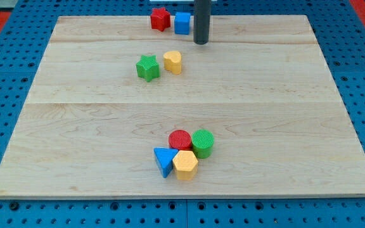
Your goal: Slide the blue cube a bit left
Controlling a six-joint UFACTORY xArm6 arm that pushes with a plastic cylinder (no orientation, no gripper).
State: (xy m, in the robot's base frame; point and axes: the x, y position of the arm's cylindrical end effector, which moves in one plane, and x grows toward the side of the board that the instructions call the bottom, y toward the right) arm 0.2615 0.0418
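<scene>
Pale wooden board (296,126) on blue pegboard: taking the blue cube (182,23) at the top edge as landmark, a red star block (160,19) stands just off its left side. My tip (201,42) sits just right of it, slightly lower; no claw, a bare rod, nothing held. Best to raise the line to cube centre, then nudge left gently, since the star may move too.

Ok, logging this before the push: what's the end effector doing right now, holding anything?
My tip: a bare rod, no jaws, holding nothing; it sits just to the view's right of the blue cube, which is beside the red star-shaped block.
</scene>
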